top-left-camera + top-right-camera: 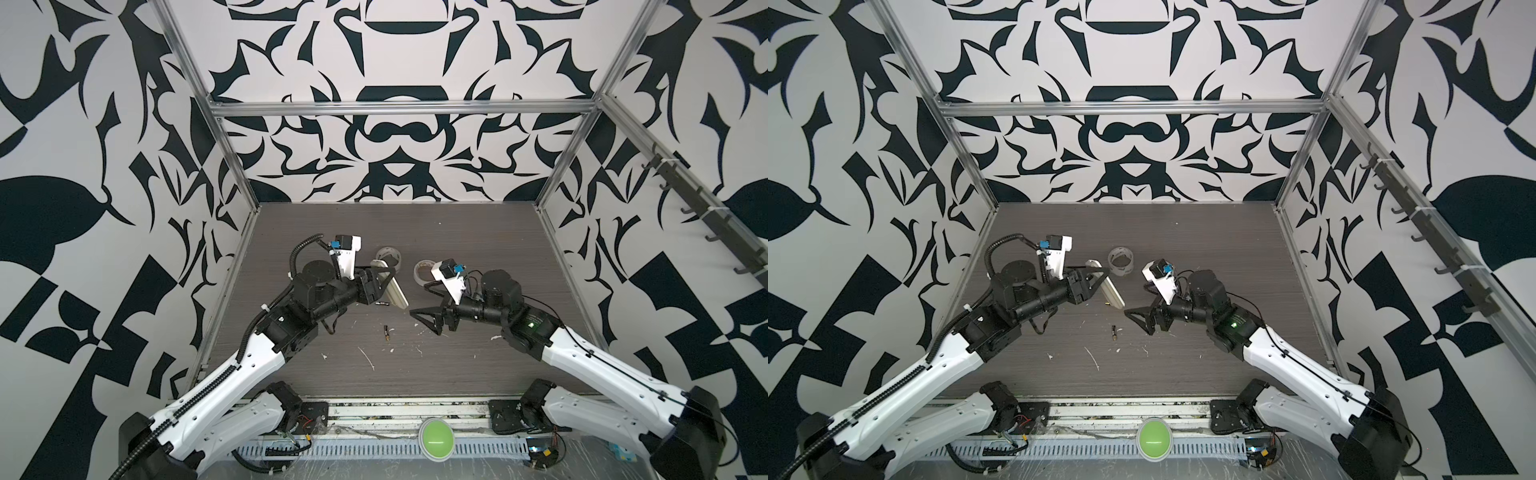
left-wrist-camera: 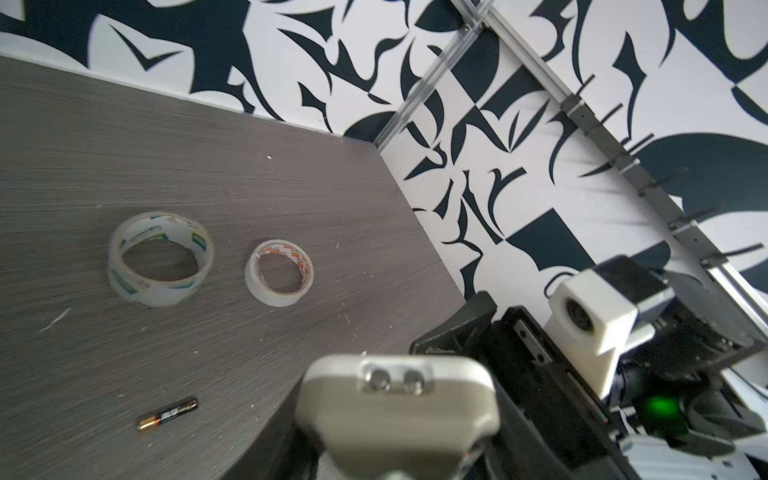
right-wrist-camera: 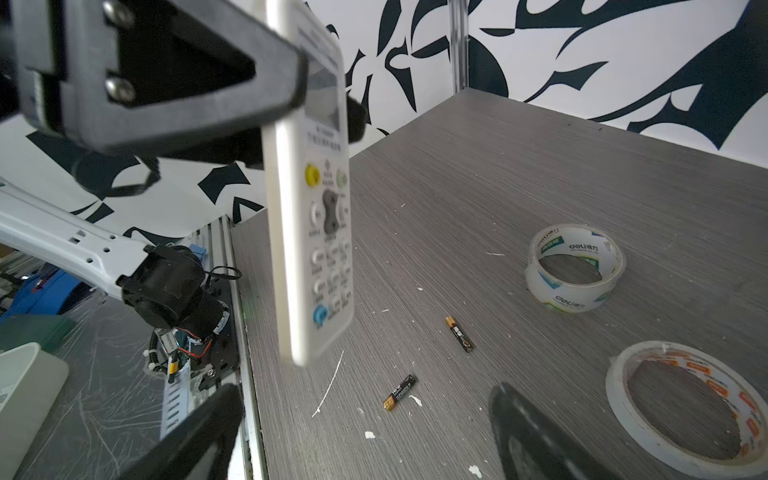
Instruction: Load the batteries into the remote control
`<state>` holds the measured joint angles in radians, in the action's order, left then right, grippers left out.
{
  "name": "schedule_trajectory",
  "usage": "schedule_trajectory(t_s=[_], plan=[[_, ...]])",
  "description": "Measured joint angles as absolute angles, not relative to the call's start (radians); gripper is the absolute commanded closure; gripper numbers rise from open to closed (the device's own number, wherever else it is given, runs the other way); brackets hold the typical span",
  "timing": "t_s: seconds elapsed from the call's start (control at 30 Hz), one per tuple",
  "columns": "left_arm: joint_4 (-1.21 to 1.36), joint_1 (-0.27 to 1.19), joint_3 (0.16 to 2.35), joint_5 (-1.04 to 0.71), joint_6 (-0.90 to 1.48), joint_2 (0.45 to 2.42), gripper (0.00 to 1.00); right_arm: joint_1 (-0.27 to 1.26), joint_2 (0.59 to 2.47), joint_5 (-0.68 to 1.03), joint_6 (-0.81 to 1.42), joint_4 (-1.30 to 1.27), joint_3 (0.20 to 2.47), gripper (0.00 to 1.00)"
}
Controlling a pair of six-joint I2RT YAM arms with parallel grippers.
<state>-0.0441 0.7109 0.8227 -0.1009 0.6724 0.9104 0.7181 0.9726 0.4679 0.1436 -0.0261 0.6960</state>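
One battery (image 1: 386, 333) lies loose near the front centre of the grey worktop (image 1: 478, 241), among white flecks (image 1: 368, 357). Just right of it, the right fingers (image 3: 536, 440) stand spread wide and empty. A second battery (image 1: 381, 304) rests a little farther back, close under the lower end of the remote control (image 1: 397, 293). The left fingers (image 3: 174, 120) clamp the white remote control near its display end, holding it tilted and clear of the worktop, its button face turned toward the right arm. Farther back, a clear tape roll (image 1: 389, 256) and a white tape roll (image 1: 422, 268) sit near each other, not touching.
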Motion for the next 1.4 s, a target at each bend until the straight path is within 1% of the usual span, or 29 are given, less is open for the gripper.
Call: schedule_trajectory(t_s=[0.3, 0.43, 0.73, 0.93, 1.4], plan=[[-0.175, 0.711, 0.883, 0.052, 0.766, 0.888, 1.00, 0.771, 0.979, 0.410, 0.120, -0.009, 0.714, 0.11], [-0.207, 0.711, 0.883, 0.091, 0.802, 0.886, 0.99, 0.805, 1.003, 0.386, 0.101, -0.007, 0.738, 0.17], [-0.230, 0.709, 0.839, 0.186, 0.908, 0.832, 0.99, 0.855, 1.077, 0.361, 0.071, -0.019, 0.785, 0.21], [-0.234, 0.709, 0.824, 0.206, 0.954, 0.825, 0.99, 0.881, 1.134, 0.334, 0.081, -0.049, 0.814, 0.27], [-0.222, 0.709, 0.806, 0.201, 0.977, 0.828, 1.00, 0.924, 1.241, 0.314, 0.116, -0.158, 0.850, 0.32]])
